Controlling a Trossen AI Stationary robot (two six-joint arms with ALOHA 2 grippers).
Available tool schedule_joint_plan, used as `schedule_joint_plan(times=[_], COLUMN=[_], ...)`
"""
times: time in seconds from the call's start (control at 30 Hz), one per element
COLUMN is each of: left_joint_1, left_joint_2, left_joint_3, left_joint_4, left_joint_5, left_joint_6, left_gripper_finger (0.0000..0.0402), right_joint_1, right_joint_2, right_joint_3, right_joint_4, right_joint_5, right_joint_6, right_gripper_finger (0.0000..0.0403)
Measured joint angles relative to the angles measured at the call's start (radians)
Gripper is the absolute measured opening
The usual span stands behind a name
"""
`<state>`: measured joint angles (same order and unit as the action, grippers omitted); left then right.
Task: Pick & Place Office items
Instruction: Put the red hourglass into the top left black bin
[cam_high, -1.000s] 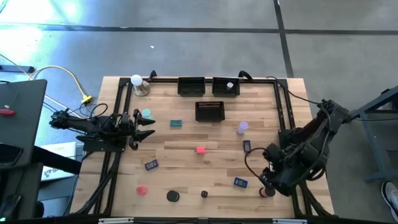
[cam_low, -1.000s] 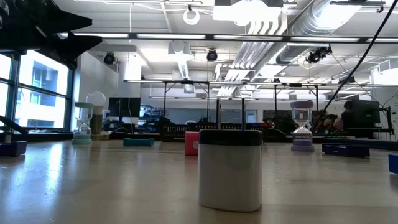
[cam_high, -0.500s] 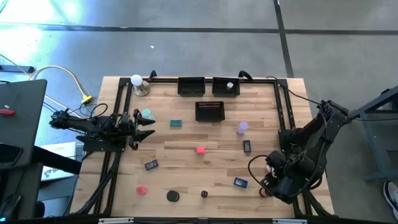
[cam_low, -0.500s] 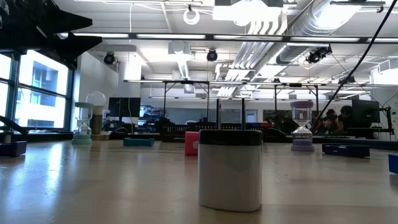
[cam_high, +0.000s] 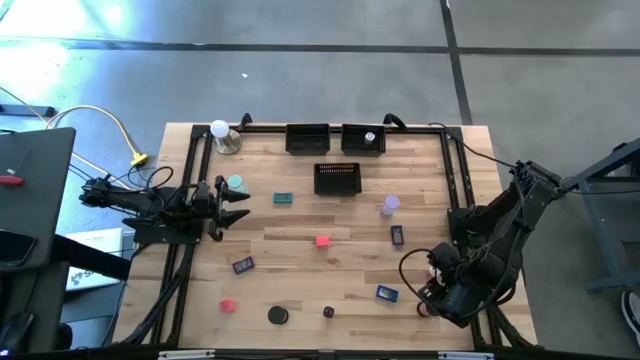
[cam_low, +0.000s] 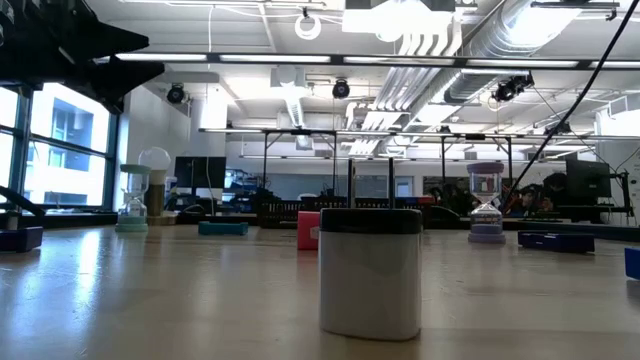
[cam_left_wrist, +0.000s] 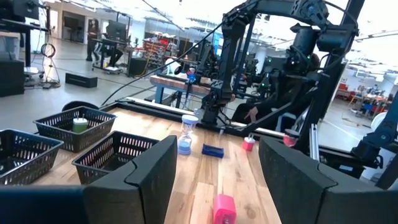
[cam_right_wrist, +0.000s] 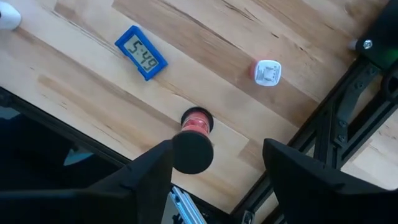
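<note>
I'm reading this as early days: nearly all the office items are loose on the tabletop (cam_high: 300, 255), and of the three mesh trays only the far right tray (cam_high: 363, 139) holds a small pale piece, the far left tray (cam_high: 307, 138) and the centre tray (cam_high: 337, 179) in front of them looking empty. Working across with the centre tray as my mark: my left tool (cam_high: 237, 199) waits well left of it, fingers apart and carrying nothing, the teal timer (cam_high: 235, 183) just beside it; the teal block (cam_high: 283, 198) sits left of the tray, the pink cube (cam_high: 323, 241) nearer me, the lavender timer (cam_high: 390, 205) to its right. Far right and towards me, my right tool (cam_right_wrist: 214, 163) hangs over the red timer (cam_right_wrist: 196, 122), fingers apart, not yet gripping as far as I can judge, with the blue clock (cam_right_wrist: 141, 52) near. From above, that arm covers the red timer almost entirely, and the low camera is blocked only in a small middle part by a white block (cam_low: 370, 272).
</note>
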<state>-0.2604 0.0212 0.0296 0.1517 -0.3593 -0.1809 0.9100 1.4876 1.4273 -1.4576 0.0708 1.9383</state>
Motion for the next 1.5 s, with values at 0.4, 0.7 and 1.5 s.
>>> schedule_joint_plan(times=[0.4, 0.7, 1.5], left_joint_1=[0.000, 0.000, 0.000], left_joint_2=[0.000, 0.000, 0.000], left_joint_3=[0.000, 0.000, 0.000], left_joint_4=[-0.024, -0.024, -0.024], left_joint_5=[-0.002, -0.003, -0.004], left_joint_6=[-0.015, -0.015, -0.014], left_gripper_finger=[0.0221, 0.0221, 0.0221], right_joint_1=[0.007, 0.041, 0.069], right_joint_2=[0.012, 0.069, 0.156], right_joint_3=[0.000, 0.000, -0.110], right_joint_4=[0.010, 0.095, 0.222], right_joint_5=[0.017, 0.007, -0.096], right_joint_6=[-0.028, -0.025, 0.007], right_gripper_finger=[0.0363, 0.0381, 0.0334])
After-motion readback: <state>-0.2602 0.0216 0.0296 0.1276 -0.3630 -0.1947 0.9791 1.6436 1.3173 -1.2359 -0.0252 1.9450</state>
